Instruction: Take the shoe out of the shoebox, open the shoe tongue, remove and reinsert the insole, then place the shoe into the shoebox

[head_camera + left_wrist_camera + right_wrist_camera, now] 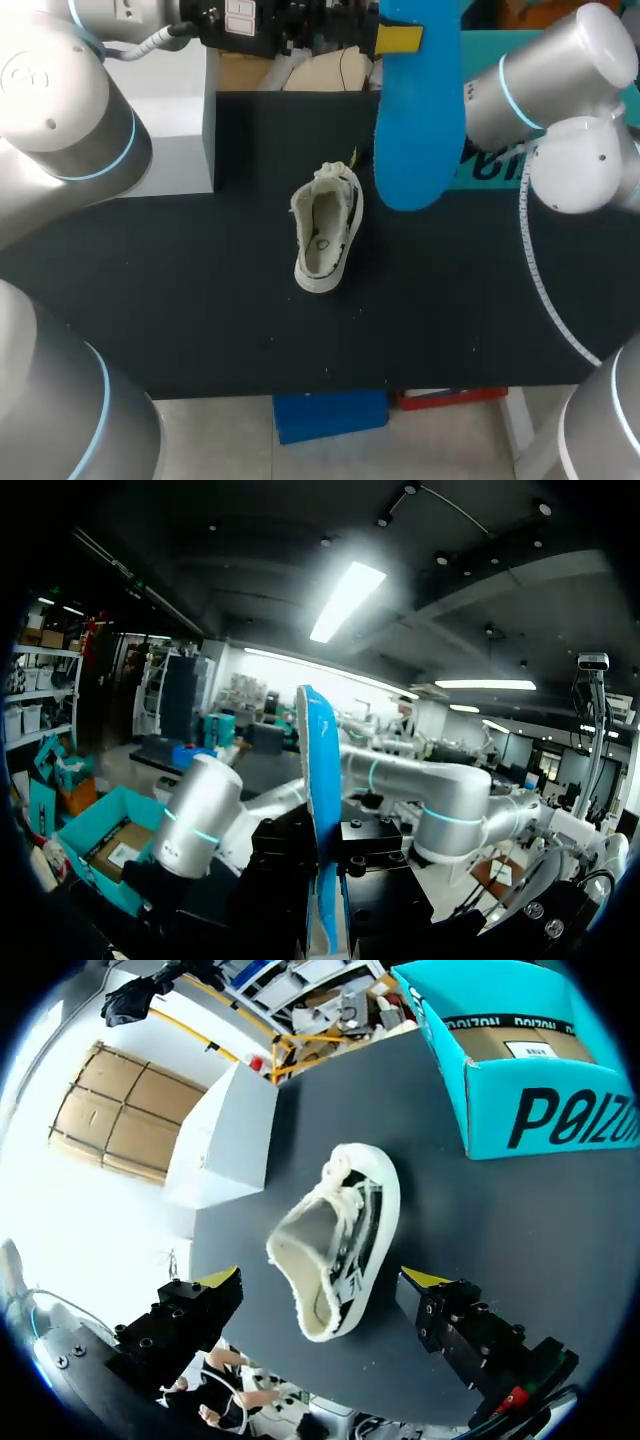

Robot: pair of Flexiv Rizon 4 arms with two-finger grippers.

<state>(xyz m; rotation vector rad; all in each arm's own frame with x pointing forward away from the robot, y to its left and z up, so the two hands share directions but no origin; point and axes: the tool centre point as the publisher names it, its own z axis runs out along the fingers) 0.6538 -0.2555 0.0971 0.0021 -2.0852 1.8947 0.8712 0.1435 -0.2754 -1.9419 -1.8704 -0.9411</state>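
Shoe (335,1250) ahead, between right pincer's (325,1278) spread fingers (190,1315); left pincer (325,880) clamps insole (315,770).

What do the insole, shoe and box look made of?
Insole: likely foam, matte blue; thin, smooth, and it holds its shape held aloft. Shoe: seems canvas, off-white with a fuzzy-edged opening, over a smooth, rubbery-looking sole rim. Box: cardboard, printed teal outside, teal inside too.

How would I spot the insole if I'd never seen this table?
Find the black table with a white shoe lying in its middle. Near the shoe, held up in the air, is the insole: the only flat, bright blue, foot-shaped piece.
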